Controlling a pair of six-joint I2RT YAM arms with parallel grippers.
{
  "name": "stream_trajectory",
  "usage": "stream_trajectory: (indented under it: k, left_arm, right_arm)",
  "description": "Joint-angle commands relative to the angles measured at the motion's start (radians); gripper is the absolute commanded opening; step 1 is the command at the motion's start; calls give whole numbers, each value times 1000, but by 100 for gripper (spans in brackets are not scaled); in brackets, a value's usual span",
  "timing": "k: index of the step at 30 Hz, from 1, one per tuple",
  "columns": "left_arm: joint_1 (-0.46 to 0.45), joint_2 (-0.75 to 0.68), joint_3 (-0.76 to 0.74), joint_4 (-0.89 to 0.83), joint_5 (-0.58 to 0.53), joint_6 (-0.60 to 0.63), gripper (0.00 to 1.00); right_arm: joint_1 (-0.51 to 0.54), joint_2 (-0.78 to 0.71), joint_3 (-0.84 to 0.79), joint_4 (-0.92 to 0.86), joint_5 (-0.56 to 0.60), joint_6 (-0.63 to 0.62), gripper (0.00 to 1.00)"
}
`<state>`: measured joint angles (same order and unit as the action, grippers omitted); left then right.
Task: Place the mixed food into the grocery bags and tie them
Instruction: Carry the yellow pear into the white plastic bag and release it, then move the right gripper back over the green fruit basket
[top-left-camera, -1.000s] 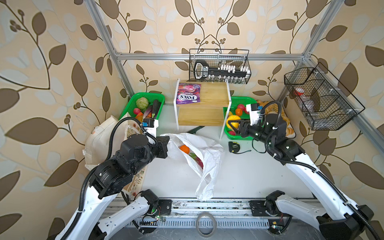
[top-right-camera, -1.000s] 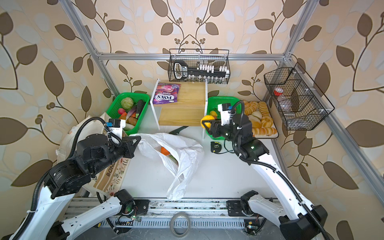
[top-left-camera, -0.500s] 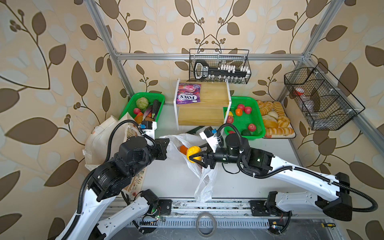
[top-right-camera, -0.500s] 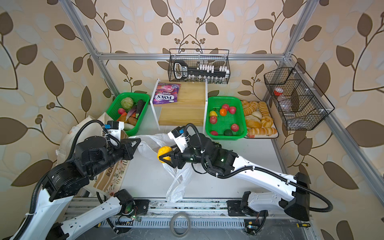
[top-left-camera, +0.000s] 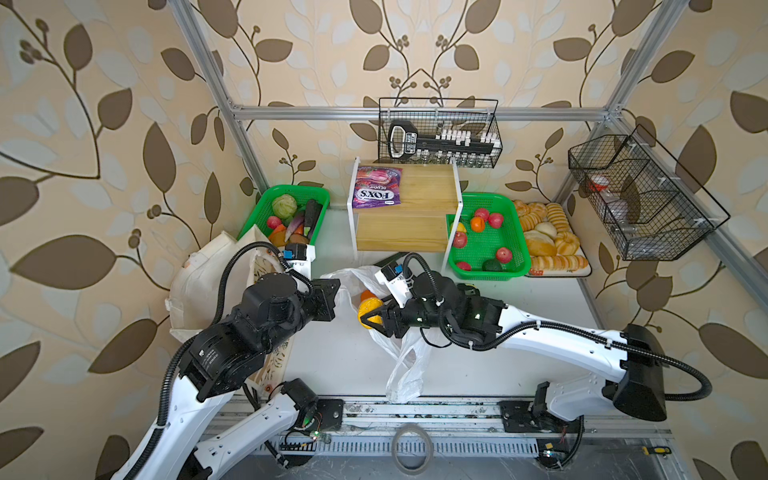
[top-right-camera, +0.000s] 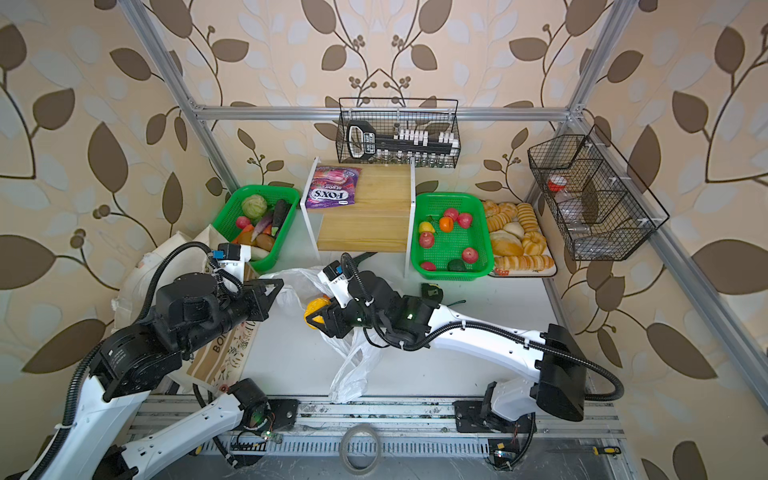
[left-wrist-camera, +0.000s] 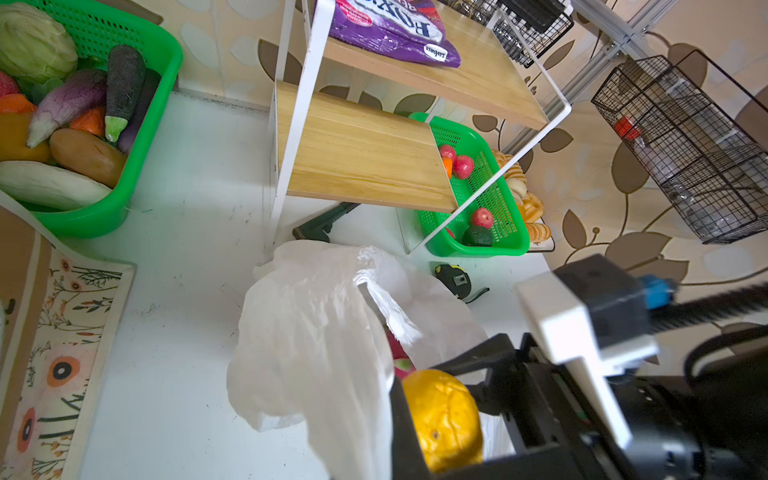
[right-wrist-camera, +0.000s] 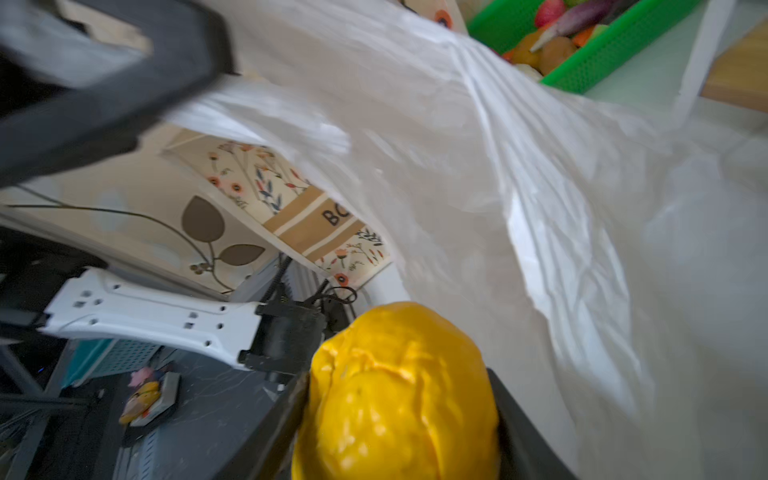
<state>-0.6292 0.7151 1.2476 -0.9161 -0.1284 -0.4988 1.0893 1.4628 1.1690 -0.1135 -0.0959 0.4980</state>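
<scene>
The right gripper (top-left-camera: 368, 317) clasped the yellow pear (top-left-camera: 370, 310) over the white plastic bag (top-left-camera: 400, 365), whose rim the left gripper (top-left-camera: 335, 296) pinched at nine o'clock. The shelf (top-left-camera: 415, 195) stood at twelve, and the bag's contents were mostly hidden.

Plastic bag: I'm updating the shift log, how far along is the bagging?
Done: an orange fruit lies inside the white plastic bag. In hand: the left gripper pinches the bag's rim while the right gripper holds a yellow fruit at its mouth. Left: the purple Fox's packet is on the shelf and the bag is untied.
</scene>
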Motion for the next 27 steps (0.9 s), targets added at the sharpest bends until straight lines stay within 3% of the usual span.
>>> stream_trajectory:
  k: [1,4,7,10,14,19,24,27]
  left_arm:
    - [-4,-5,12,6,16,-12,0]
    - [-4,-6,19,-5,17,-13,0]
    - [-4,-6,27,-7,18,-15,0]
    - [-4,-6,36,-10,14,-15,0]
    - [-4,-8,43,-15,9,-18,0]
    - [-4,-9,40,-17,0,-20,0]
    - [-4,-15,39,-20,-15,-18,0]
    - [-6,-19,33,-16,-26,-17,0]
  right_arm:
    - [0,54,50,-101,220,29,48]
    - [-1,102,56,-92,235,9,49]
    - [11,152,108,-147,293,5,56]
    - [55,187,179,-236,458,-34,68]
    - [97,182,223,-266,580,-107,76]
    - [97,86,169,-185,532,-160,79]
    - [96,-128,78,-42,329,-234,79]
    - [95,-277,-2,53,302,-255,82]
